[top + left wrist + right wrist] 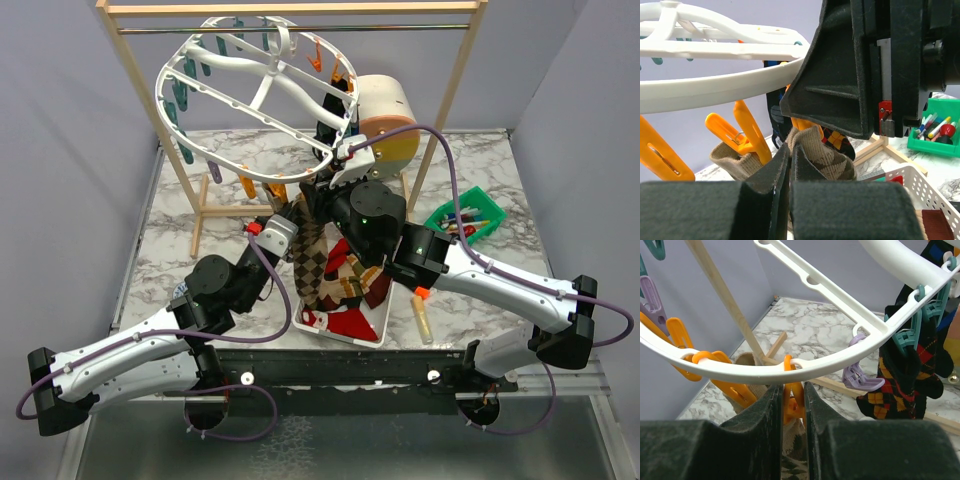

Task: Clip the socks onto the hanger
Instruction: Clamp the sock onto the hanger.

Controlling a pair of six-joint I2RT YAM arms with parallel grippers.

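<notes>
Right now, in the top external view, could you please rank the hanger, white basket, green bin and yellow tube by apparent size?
1. hanger, largest, though it hangs nearer the camera
2. white basket, partly covered, so its lead over the bin is less sure
3. green bin
4. yellow tube, clearly smallest

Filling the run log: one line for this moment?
left hand: shut on tan sock | right hand: squeezing orange clip | black sock: clipped to hanger
</notes>
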